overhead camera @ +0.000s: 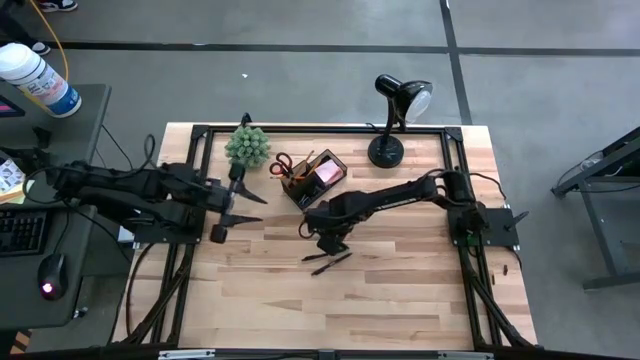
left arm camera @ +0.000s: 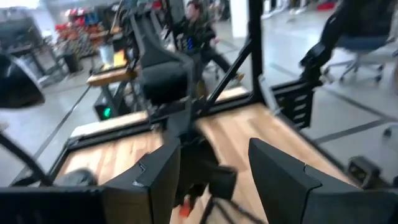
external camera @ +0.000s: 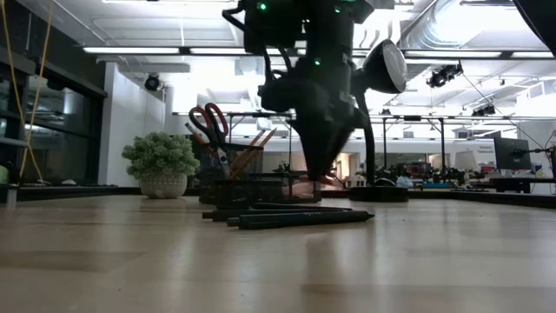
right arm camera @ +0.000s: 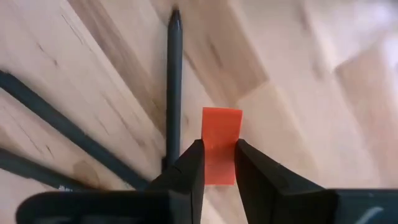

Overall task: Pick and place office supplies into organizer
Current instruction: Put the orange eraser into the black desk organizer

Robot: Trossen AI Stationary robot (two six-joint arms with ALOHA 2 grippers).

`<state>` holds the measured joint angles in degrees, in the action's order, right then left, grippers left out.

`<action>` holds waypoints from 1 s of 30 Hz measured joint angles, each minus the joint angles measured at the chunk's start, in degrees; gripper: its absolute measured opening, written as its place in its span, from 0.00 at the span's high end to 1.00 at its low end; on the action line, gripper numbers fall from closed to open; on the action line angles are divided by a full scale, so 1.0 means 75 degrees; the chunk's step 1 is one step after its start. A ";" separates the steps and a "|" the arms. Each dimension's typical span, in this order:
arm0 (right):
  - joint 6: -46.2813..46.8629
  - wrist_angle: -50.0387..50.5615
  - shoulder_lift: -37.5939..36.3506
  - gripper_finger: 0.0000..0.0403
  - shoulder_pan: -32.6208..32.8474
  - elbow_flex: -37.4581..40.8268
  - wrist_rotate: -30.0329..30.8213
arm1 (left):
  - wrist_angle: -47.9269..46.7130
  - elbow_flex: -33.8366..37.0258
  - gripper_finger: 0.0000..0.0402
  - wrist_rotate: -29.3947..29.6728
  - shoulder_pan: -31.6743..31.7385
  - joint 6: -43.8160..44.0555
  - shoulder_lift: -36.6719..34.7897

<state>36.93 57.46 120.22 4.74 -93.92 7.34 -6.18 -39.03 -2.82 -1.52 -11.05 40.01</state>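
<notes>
Wooden table (overhead camera: 400,300) with a black frame round it; at the far side a desk lamp (overhead camera: 395,115) and a small potted plant (overhead camera: 247,146), neither part of the job. Between them sits the organizer (overhead camera: 315,180), already loaded: scissors (overhead camera: 281,165) standing handles-up, pencils (external camera: 256,139) leaning in a slot, a pink sticky-note pad (overhead camera: 327,172) in another compartment. That leaves the loose stock nearer the front, a few black pens (overhead camera: 330,262) lying flat and at different angles, well apart from the caddy. The right arm reaches in from its mount across the middle, wrist bent down so the right gripper (right arm camera: 219,163) points at the boards just beside the pens. Its fingers are clamped on a small red eraser (right arm camera: 221,144), gripped at the near end with the rest sticking out past the tips. Held low like this, it looks like a fresh pickup, lift begun and carry to the organizer still to come. The left arm moves at the left edge beside the plant, left gripper (overhead camera: 236,208) part open, holding nothing.
</notes>
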 joint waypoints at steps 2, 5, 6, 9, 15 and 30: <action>-0.0373 0.0021 0.0000 0.82 -0.0086 -0.0168 0.0179 | 0.0001 0.0000 0.55 -0.0201 0.0000 0.0086 -0.0243; -0.1039 0.0094 -0.0003 0.82 -0.0247 -0.0452 0.0413 | 0.0005 0.0000 0.55 -0.0440 0.0001 0.0116 -0.0606; -0.1298 0.0091 -0.0003 0.82 -0.0301 -0.0571 0.0517 | 0.0003 0.0000 0.55 -0.0499 0.0000 0.0117 -0.0731; -0.2376 0.0039 -0.0006 0.82 -0.0449 -0.0940 0.0956 | 0.0006 0.0000 0.55 -0.0546 0.0000 0.0113 -0.1034; -0.5586 -0.0821 -0.0019 0.82 -0.0631 -0.1368 0.1370 | 0.0005 0.0000 0.55 -0.0543 0.0001 -0.0036 -0.1330; -0.9205 -0.1443 -0.0023 0.80 -0.0985 -0.1356 0.1370 | -0.0023 0.0000 0.55 -0.0543 0.0000 -0.0076 -0.1253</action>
<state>-32.11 46.63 120.05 -2.64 -104.09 17.62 -6.35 -39.03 -6.90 -1.52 -11.62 30.61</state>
